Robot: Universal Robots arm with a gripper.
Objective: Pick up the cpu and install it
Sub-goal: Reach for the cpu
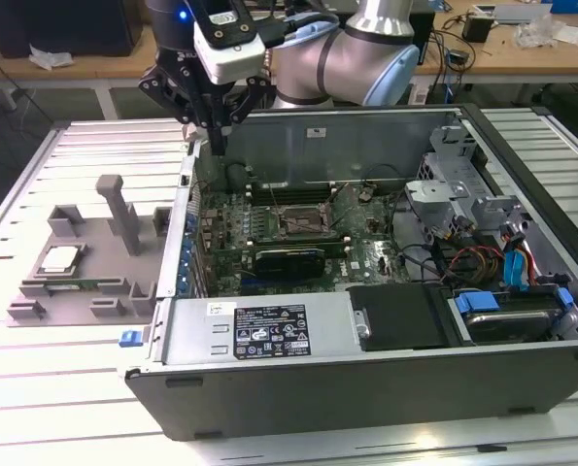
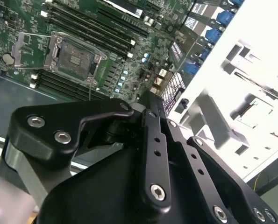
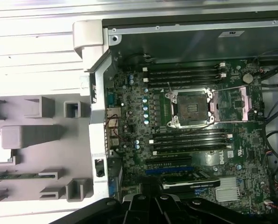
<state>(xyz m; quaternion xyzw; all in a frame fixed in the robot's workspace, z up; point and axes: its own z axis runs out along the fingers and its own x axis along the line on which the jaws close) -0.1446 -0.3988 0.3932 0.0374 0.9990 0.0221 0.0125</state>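
Cpu (image 1: 60, 258) pickup: hovering with end effector (image 1: 216, 142) closed and empty above the side wall of the computer case (image 1: 366, 136).
Leaving the cpu lying in the grey holder (image 1: 104, 264) on the worktop (image 1: 46, 408), at the exterior view's left, well apart from the open socket (image 1: 298, 221); probably risking knocking it askew by descending closed, or clipping that wall.

cpu (image 1: 58, 258) | silver square, pale rim | flat | on gray holder (image 1: 94, 291)

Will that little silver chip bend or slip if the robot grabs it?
The cpu looks flat with a metal top, so it is probably stiff, not bendy. Its shiny top may be slippery. It is small and thin, so likely light.
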